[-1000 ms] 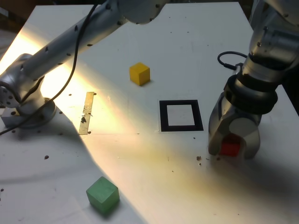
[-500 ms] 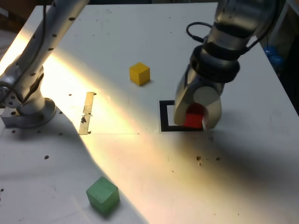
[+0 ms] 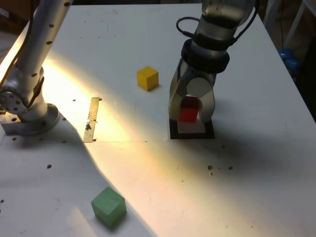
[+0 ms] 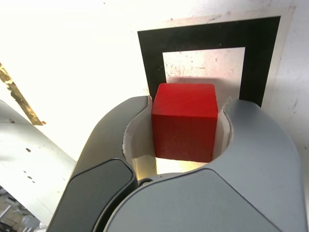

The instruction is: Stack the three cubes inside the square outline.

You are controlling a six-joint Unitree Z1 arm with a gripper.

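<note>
In the exterior view, the green cube point(image 3: 108, 206) sits low at the left of the white bench point(image 3: 256, 187), the yellow cube point(image 3: 147, 78) further right. Rightmost, the claw point(image 3: 191, 114) grips the red cube point(image 3: 188, 109) over the square outline point(image 3: 191, 135); no writing shows.

- Red cube point(image 4: 184, 121) sits between the two grey fingers point(image 4: 113, 140) of the hand point(image 4: 185, 126), clamped on its side faces.
- Top face and one front face of the cube visible; edges look clean.
- Square outline point(image 4: 209, 53) lies on the white bench point(image 4: 72, 58) directly beyond the cube: black frame, white centre.
- Cube overlaps the frame's near edge and part of the white centre as seen here; whether it touches the bench cannot be told.
- Thin brownish strip point(image 4: 19, 99) on the bench, apart from the frame.
- Strong light on the bench; white centre slightly speckled.
</note>
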